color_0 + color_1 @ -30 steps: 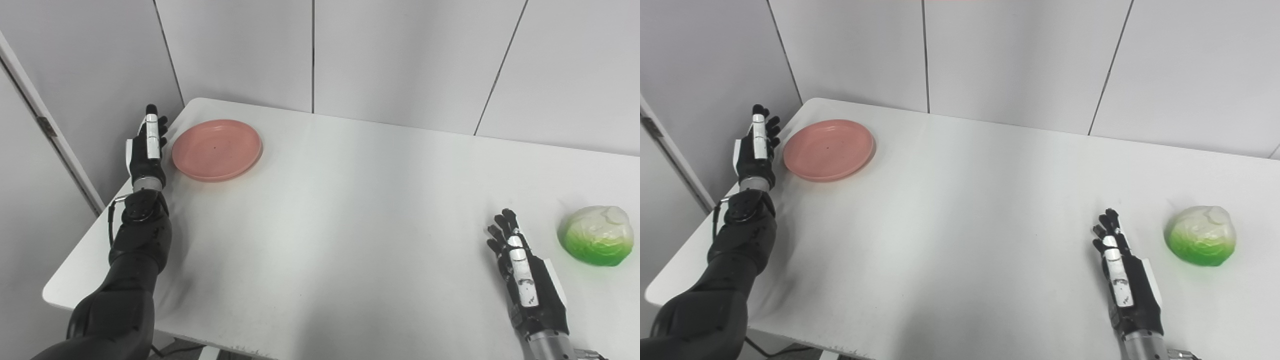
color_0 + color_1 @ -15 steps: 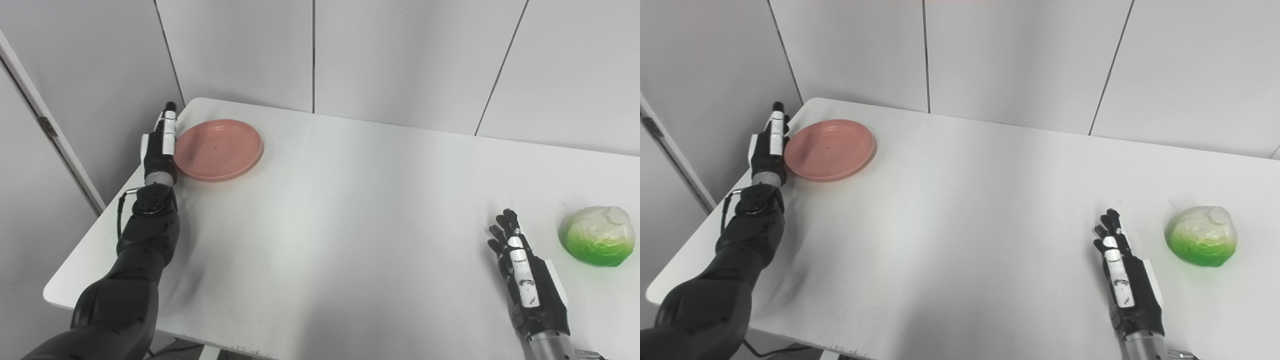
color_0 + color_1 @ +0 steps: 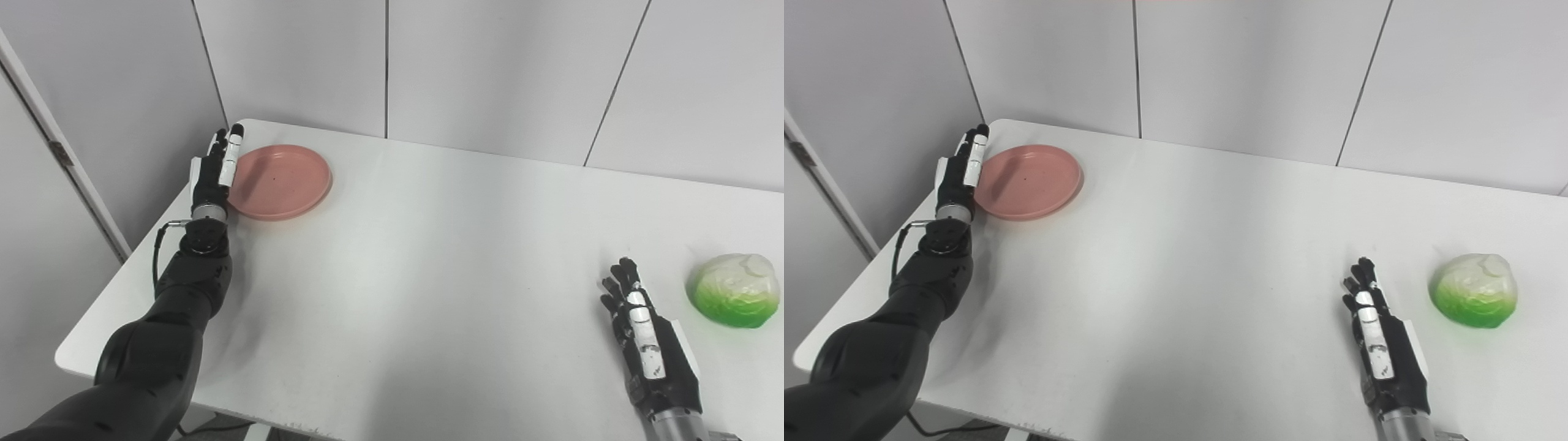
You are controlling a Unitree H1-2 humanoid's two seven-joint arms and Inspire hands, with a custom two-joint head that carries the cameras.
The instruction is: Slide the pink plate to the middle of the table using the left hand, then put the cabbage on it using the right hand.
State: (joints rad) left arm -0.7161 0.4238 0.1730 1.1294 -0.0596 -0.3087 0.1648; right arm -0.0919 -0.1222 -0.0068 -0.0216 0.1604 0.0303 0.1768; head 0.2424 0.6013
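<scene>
The pink plate (image 3: 283, 181) lies near the far left corner of the white table (image 3: 416, 257). My left hand (image 3: 215, 174) is open, fingers straight, pressed edge-on against the plate's left rim. Far over at the right edge rests the green and white cabbage (image 3: 732, 290). My right hand (image 3: 644, 335) is held open above the table a short way left of the cabbage, apart from it, holding nothing.
Grey wall panels (image 3: 490, 67) stand right behind the table's far edge. The table's left edge and rounded far left corner (image 3: 242, 125) are close to my left hand. A wide bare stretch of tabletop separates plate and cabbage.
My left hand moved right against the plate's left rim, and the plate has shifted slightly to the right. The right hand and cabbage kept their places; the camera shifted a little.
</scene>
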